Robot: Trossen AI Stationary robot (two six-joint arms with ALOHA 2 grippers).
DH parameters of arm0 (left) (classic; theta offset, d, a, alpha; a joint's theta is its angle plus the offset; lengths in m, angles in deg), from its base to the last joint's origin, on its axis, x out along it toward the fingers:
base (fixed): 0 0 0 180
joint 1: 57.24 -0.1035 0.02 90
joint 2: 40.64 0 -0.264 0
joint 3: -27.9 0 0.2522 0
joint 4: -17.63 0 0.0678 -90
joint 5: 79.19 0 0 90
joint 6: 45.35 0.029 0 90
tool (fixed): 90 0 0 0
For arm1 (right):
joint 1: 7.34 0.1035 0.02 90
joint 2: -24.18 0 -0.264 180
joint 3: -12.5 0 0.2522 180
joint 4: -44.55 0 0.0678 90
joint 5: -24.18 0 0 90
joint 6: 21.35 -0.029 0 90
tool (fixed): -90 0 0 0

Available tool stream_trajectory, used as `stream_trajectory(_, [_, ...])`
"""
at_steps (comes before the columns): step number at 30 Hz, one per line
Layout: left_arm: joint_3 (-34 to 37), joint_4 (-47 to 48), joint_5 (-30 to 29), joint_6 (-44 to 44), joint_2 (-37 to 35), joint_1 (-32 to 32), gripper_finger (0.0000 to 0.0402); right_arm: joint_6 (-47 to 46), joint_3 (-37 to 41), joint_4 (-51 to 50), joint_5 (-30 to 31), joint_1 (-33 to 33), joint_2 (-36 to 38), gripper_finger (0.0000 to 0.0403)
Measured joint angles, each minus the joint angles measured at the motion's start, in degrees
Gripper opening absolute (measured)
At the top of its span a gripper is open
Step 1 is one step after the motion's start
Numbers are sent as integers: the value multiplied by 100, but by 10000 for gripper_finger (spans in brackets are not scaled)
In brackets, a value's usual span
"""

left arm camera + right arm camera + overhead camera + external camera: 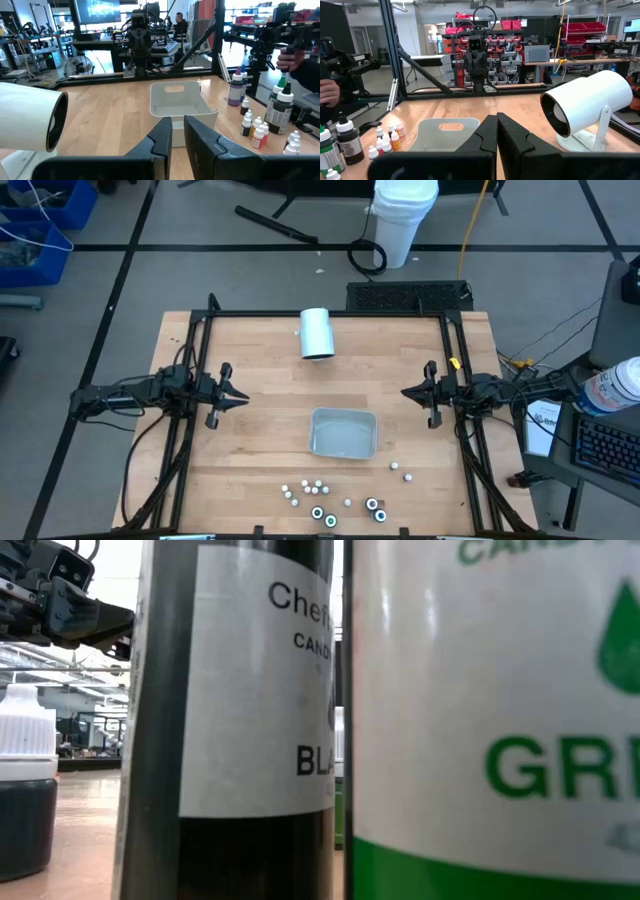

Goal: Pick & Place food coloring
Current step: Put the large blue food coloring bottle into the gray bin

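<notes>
Wooden and pale, the desk (250,430) is carrying everything, and I am judging that the task is only at its very beginning: no bottle is being held and nothing is lying in the grey tray (343,433) in the middle.

The food coloring (330,500) is standing as a loose group of tiny bottles near the front edge of the desk, just in front of the tray, with two more a little apart toward the right side. In the left wrist view some of them (257,131) are showing white caps and red or yellow bodies beside the tray.

The left claw (232,396) is waiting at the left side of the desk, well apart from the bottles; its fingers (162,135) are standing slightly apart, with only a narrow gap between them and nothing inside. The right claw (413,393) is waiting at the right side, pressed together and empty. A white cylinder (317,333) is resting on a stand at the back of the desk and is not part of the work.

For the next move, I am thinking that one claw is needing to spread wider, travel toward the front, and come down over one single bottle. The bottles are small and close together, so careful aiming is needed not to knock the neighbours.
</notes>
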Motion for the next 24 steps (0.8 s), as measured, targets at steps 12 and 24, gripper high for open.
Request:
stream_trajectory(12, [0, -31, 0, 0, 0, 1, 58, 58, 2, 267, 0, 0, -2, 0])
stream_trajectory(24, [1, -479, -2, 0, 0, 0, 58, 931, -600, 712, -130, 636, -420, 0])
